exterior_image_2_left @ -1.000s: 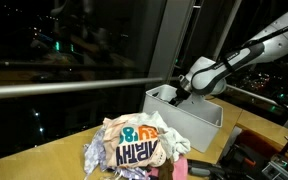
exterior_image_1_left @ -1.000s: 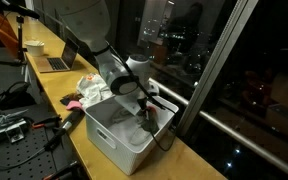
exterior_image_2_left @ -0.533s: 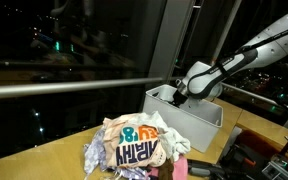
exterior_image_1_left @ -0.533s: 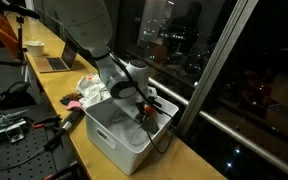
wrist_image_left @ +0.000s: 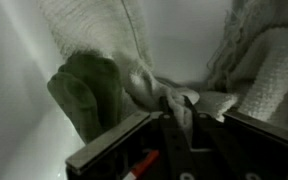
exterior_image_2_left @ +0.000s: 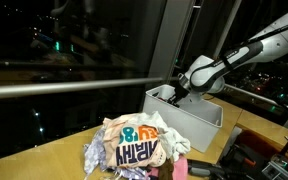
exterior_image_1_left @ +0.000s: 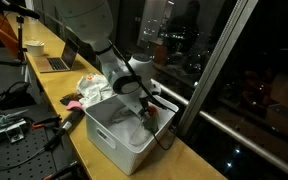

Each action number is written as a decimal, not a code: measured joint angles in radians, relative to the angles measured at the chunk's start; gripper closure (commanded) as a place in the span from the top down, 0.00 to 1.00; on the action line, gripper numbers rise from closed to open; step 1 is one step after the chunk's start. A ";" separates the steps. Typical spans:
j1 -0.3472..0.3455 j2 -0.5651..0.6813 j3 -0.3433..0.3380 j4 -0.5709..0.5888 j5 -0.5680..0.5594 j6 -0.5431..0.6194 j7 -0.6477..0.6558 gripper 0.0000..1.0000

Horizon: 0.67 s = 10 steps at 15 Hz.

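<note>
Site: a long wooden counter (exterior_image_1_left: 46, 82) runs along a dark window (exterior_image_1_left: 184, 40), seen in both exterior views.

Arm: the robot arm (exterior_image_1_left: 109, 65) reaches over the counter and bends down into a white bin (exterior_image_1_left: 114, 135). The bin stands on the counter close to the window. In an exterior view the bin's near wall (exterior_image_2_left: 199, 125) hides the lower part of the wrist.

Adjacent items: a heap of garments (exterior_image_2_left: 134, 145), one with large printed lettering, lies on the counter just beside the bin and outside it. A laptop (exterior_image_1_left: 59, 60) sits open farther along the counter, well apart from the bin.

Bin contents: in the wrist view, a white cloth (wrist_image_left: 149, 90) lies crumpled against the bin's pale wall. A green cloth (wrist_image_left: 84, 90) is bunched just beside it and touches it. Coarse knitted fabric (wrist_image_left: 94, 25) lies at the right side of that view.

Gripper: the gripper (wrist_image_left: 177, 112) is down inside the bin. Its fingertips are drawn close together, with a fold of the white cloth pinched between them. The picture is dim and blurred, so how deep the grip goes cannot be judged.

Minor item: a cup (exterior_image_1_left: 32, 46) stands beyond the laptop.
</note>
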 measured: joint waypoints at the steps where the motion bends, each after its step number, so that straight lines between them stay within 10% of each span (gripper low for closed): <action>1: -0.001 -0.024 0.006 -0.006 0.000 -0.002 0.000 0.03; 10: 0.052 -0.334 0.058 -0.094 0.002 -0.075 0.014 0.03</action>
